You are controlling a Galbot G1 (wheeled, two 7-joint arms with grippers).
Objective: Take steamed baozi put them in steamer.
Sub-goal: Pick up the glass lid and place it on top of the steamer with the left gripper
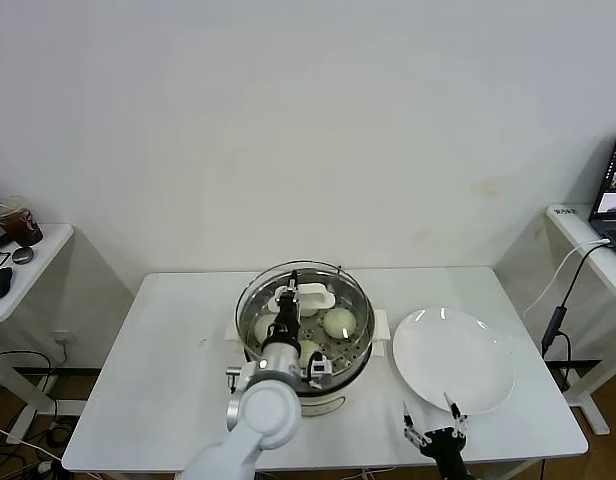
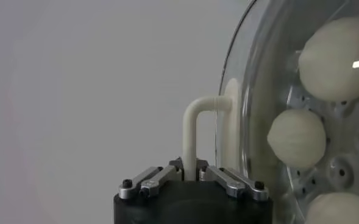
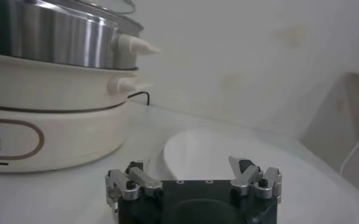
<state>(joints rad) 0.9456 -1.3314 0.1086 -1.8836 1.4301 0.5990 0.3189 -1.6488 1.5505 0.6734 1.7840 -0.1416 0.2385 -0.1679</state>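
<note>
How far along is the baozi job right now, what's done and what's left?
Done: the plate is bare, and three baozi show through the glass lid inside the steamer; a fourth can't be confirmed. In hand: the left gripper is shut on the lid handle, over the steamer. Left: seat and release the lid. The right gripper waits open by the plate.

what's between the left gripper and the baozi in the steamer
The round glass lid: the left gripper grips its cream handle, and the cream-white baozi sit behind the glass, per left wrist view.
</note>
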